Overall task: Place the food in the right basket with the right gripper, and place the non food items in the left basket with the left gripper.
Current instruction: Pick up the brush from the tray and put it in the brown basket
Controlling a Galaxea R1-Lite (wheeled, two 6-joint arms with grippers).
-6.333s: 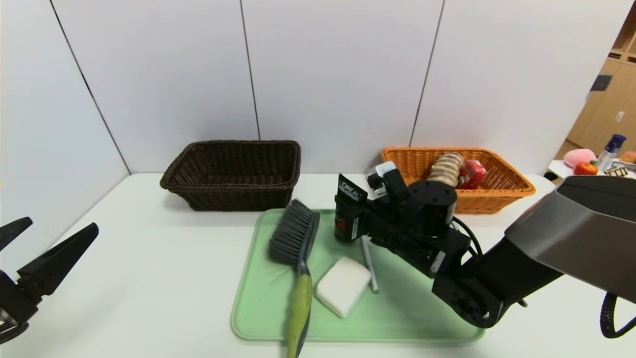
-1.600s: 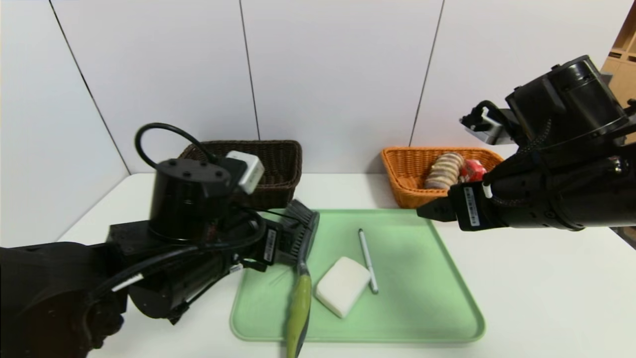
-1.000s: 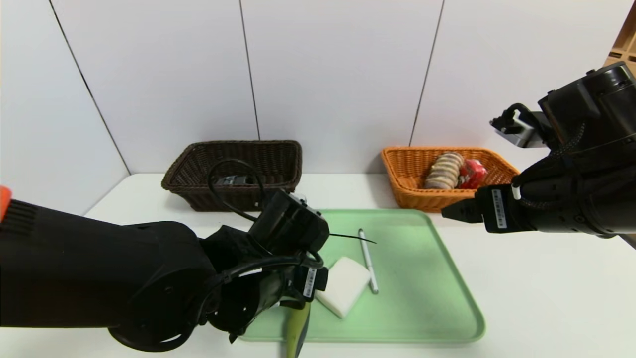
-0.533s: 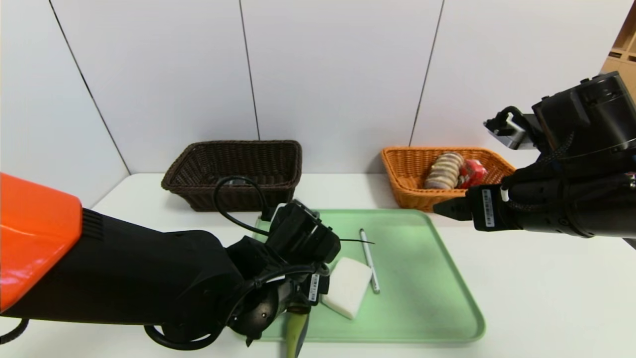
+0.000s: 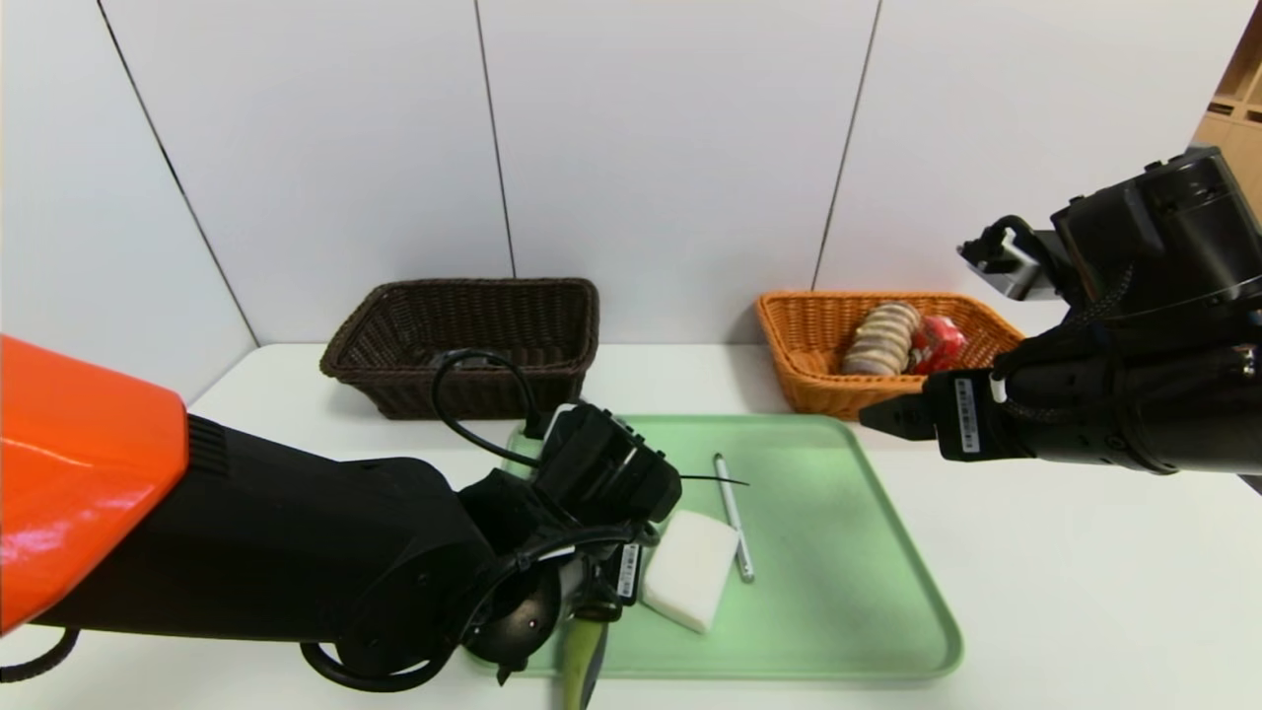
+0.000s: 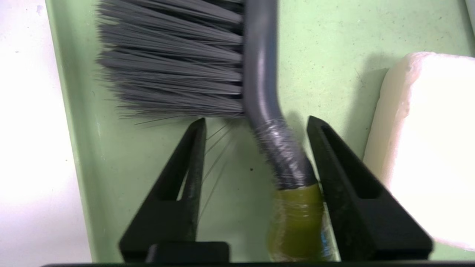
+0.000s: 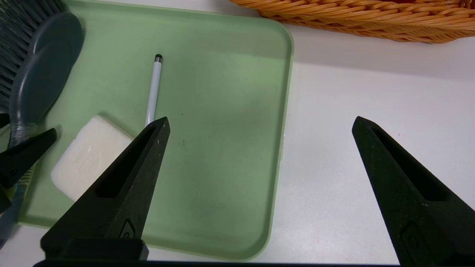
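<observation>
We find the brush (image 6: pixel 259 92) lying on the green tray (image 5: pixel 838 611), bristles toward the brown basket (image 5: pixel 463 340), with our left gripper (image 6: pixel 256 124) set down around its neck: the jaws stand partly open, 1 finger (image 6: pixel 349 185) apparently touching the handle and the other clear of it. Just beside that finger lies the white block (image 5: pixel 690 572), with the pen (image 5: pixel 732 513) on its far side. Our right gripper (image 7: pixel 259 124) hangs above the tray's right edge, near the orange basket (image 5: pixel 818 340), jaws spread wide and holding nothing.
</observation>
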